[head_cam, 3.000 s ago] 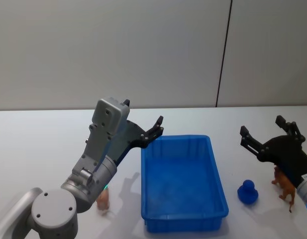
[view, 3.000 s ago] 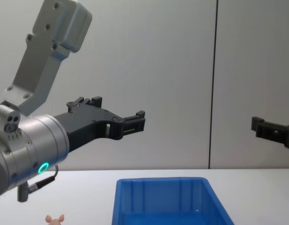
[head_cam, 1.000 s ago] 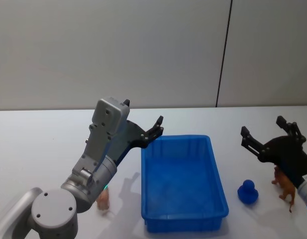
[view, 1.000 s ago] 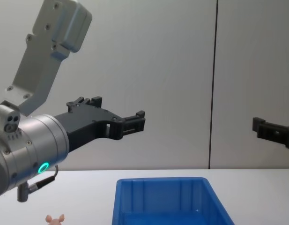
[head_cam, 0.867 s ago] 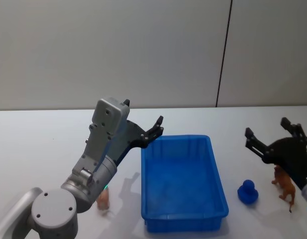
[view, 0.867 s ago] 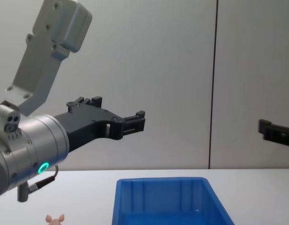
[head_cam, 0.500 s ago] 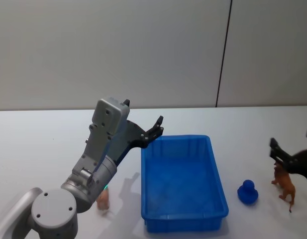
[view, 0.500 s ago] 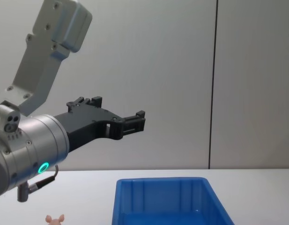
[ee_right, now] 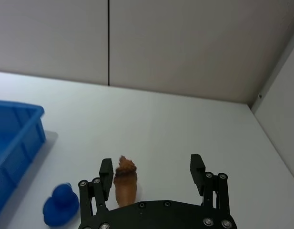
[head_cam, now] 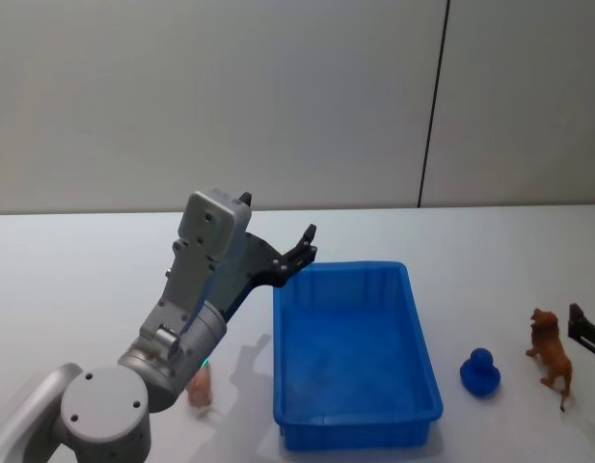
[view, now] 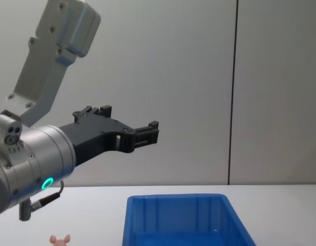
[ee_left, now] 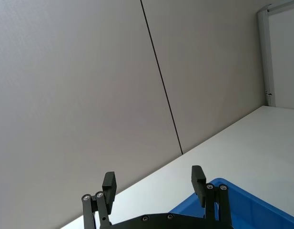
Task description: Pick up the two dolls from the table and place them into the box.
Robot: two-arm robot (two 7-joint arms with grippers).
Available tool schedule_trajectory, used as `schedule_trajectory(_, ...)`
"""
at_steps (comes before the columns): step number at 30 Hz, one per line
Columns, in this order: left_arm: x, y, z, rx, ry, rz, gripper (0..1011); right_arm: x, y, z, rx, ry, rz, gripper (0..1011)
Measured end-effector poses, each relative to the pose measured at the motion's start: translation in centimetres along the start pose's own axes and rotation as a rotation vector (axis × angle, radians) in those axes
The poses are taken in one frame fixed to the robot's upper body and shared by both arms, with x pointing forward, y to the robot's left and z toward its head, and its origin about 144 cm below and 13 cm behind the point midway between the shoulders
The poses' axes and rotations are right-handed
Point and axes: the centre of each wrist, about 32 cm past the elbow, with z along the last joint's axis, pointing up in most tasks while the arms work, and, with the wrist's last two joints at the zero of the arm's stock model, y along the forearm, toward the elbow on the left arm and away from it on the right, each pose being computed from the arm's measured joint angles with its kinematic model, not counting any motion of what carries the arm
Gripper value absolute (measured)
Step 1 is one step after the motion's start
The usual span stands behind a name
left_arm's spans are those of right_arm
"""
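A grey panelled wall with one dark vertical seam is seen behind a white table (head_cam: 75, 280). In the head view, a blue box (head_cam: 425, 357) is set near the middle of the table, well clear of its far edge. A pink doll (head_cam: 200, 386) is seen left of the box, partly hidden by the left arm. A brown doll (head_cam: 551, 355) is stood upright toward the table's right edge, with a small blue duck (head_cam: 480, 372) between it and the box. The left gripper (head_cam: 307, 243) is held above the box's far left corner.

In the chest view, the left gripper is raised high over the table, and the pink doll's ears are seen low down, left of the box.

In the left wrist view, the left gripper's fingers are spread wide – nothing is held.

In the right wrist view, the right gripper (ee_right: 151, 169) is opened wide and empty above the brown doll, which is seen between the fingers – closer to one of them.
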Motion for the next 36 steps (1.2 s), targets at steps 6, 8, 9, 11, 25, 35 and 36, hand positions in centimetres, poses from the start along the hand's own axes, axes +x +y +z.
schedule_trajectory(6, 0.0, 0.0, 0.0, 0.0, 0.0, 0.0, 1001, 0.3, 1.4, -0.1, -0.083, -0.004, -0.001, 1001)
schedule_trajectory(8, 0.0, 0.0, 0.0, 0.0, 0.0, 0.0, 1001, 0.3, 1.8, -0.2, -0.101, -0.004, 0.003, 1001)
schedule_trajectory(9, 0.0, 0.0, 0.0, 0.0, 0.0, 0.0, 1001, 0.2, 2.2, -0.2, -0.116, -0.002, 0.011, 1001)
schedule_trajectory(11, 0.0, 0.0, 0.0, 0.0, 0.0, 0.0, 1001, 0.2, 2.7, -0.3, -0.131, 0.0, 0.015, 1001)
schedule_trajectory(25, 0.0, 0.0, 0.0, 0.0, 0.0, 0.0, 1001, -0.7, 5.9, -1.4, -0.247, 0.029, 0.072, 1001)
schedule_trajectory(35, 0.0, 0.0, 0.0, 0.0, 0.0, 0.0, 1001, -1.6, 6.9, -2.3, -0.299, 0.032, 0.069, 1001)
schedule_trajectory(36, 0.0, 0.0, 0.0, 0.0, 0.0, 0.0, 1001, -1.7, 7.0, -2.4, -0.304, 0.031, 0.068, 1001)
